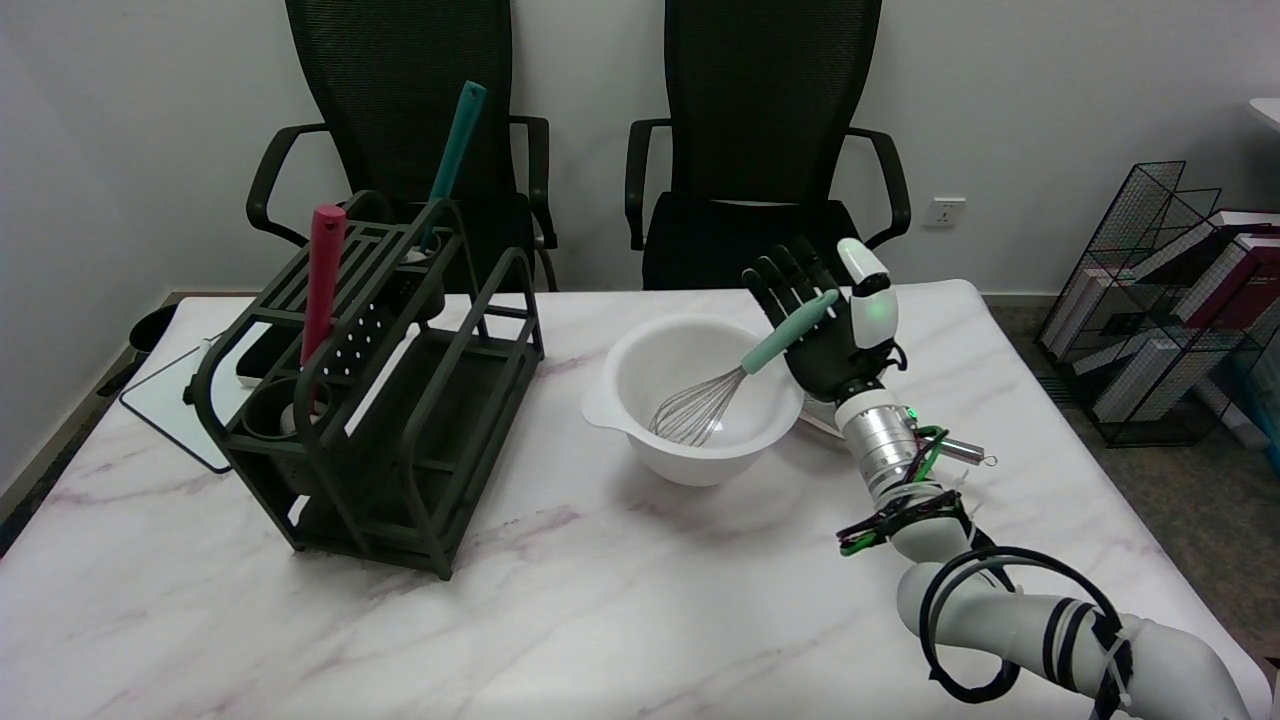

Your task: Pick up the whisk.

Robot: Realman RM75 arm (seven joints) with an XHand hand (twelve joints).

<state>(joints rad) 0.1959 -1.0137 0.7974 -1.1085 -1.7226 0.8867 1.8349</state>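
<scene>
The whisk (722, 390) stands in a white bowl (625, 375) at the middle of the table. Its wire head lies inside the bowl and its mint-green handle (790, 332) leans up over the right rim. My right hand (838, 330) is raised just right of the bowl, palm towards the handle and fingers spread upward. The handle's end lies across the front of the palm. No finger is wrapped around it. I cannot tell whether the palm touches the handle.
A dark green utensil rack (400, 400) stands to the left, holding a red-handled tool (323, 280) and a teal-handled tool (455, 150). A flat board (165, 405) lies to the left of the rack. Two black chairs (760, 130) stand behind the table. A wire basket (1170, 300) sits on the floor at right.
</scene>
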